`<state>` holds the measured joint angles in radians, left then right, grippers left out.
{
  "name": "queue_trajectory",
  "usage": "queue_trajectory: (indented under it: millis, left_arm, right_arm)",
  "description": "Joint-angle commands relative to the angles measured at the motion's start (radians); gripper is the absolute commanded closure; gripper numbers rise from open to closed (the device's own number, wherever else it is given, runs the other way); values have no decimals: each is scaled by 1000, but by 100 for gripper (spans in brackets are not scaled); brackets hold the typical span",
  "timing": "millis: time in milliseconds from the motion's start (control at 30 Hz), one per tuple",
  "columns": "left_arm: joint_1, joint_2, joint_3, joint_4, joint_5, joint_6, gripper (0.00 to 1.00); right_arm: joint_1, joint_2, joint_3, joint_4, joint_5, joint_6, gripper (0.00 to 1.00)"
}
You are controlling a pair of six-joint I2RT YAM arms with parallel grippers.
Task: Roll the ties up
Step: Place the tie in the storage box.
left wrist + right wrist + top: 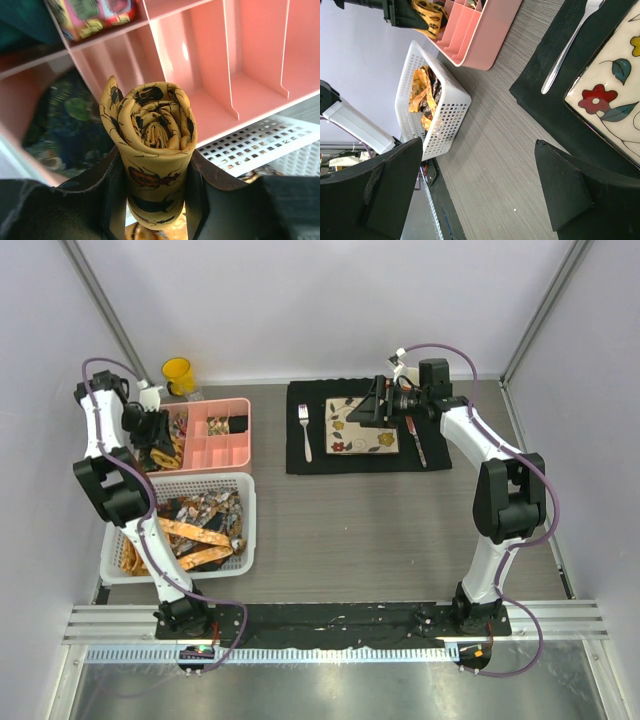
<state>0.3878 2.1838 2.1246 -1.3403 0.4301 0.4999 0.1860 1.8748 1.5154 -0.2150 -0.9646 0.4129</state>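
While both arms stretched out over it, a grey wood-grain table (380,530) filled the overhead view. A black placemat (310,455) lay along the far edge, right of centre. A white perforated basket (248,520) sat at the near left corner, heaped with loose ties (195,535), mostly mustard-orange and some darker patterned. A pink compartment tray (245,435) stood just behind it, toward the far left corner. A square floral plate (345,435) rested on the placemat.

The left gripper (156,170) hung over the tray's left end, its fingers clamped on a rolled tie (157,145), yellow with dark beetles, its coiled end facing the wrist camera. The right gripper (479,150) hovered above the plate, jaws spread wide and gripping nothing.

A yellow cup (178,373) stood by the far left corner. A fork (304,430) lay left of the plate and a knife (415,440) right of it.
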Motion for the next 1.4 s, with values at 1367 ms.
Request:
queue_trajectory:
  millis: [1367]
  left_arm:
    - [-58, -127, -155, 190, -257, -212, 100]
  right_arm:
    - [-2, 6, 17, 3, -6, -22, 0]
